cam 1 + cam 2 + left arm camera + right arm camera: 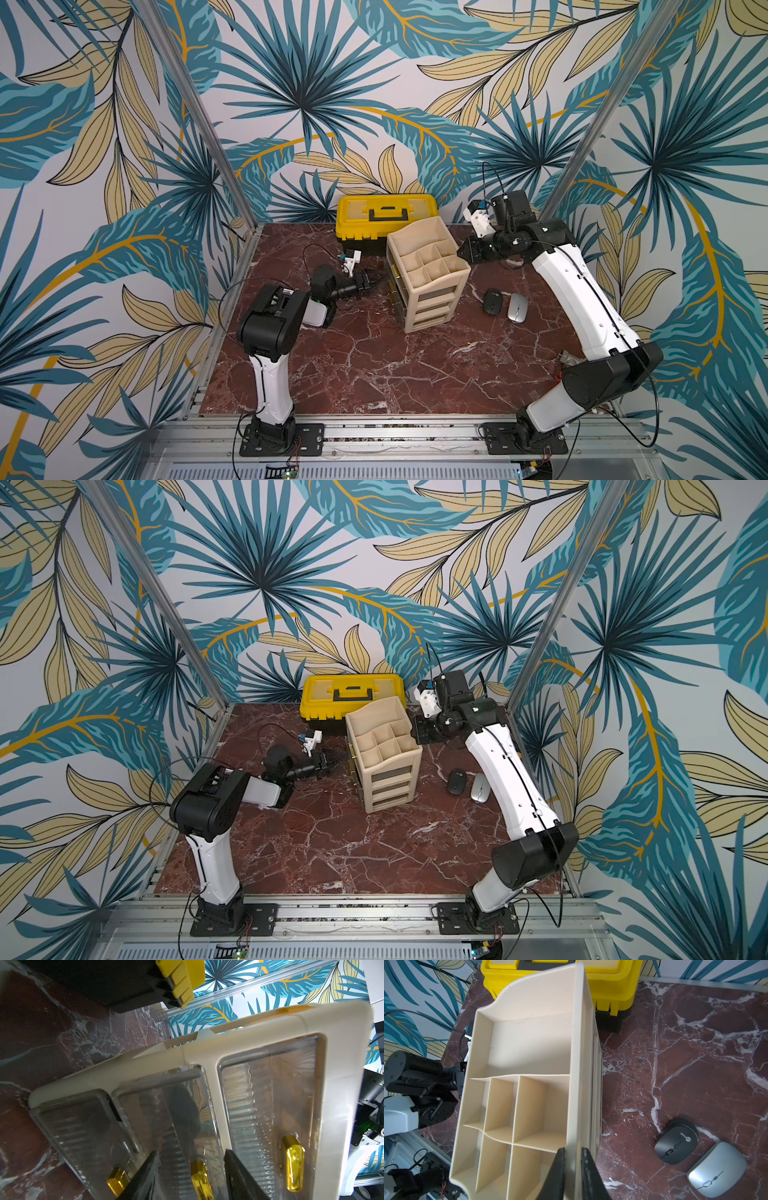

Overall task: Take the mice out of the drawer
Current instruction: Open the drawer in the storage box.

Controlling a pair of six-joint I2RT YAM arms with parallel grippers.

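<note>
Pinching the right tool (572, 1150) shut on the organizer's (578, 1053) upper side wall, one finger inside the tray and one outside. Holding the left tool (190, 1152) partway apart, straddling the gold handle (200, 1178) of the middle drawer (145, 1118) with a gap at each finger. Showing a dark mouse (182, 1109), blurred, behind that drawer's clear front. Resting a black mouse (676, 1141) and a silver mouse (716, 1172) just beside each other on the bench (374, 365), between the organizer and the right edge. Standing the organizer near the middle of the back edge, just in front of a yellow toolbox (386, 216) set against that edge.
</note>
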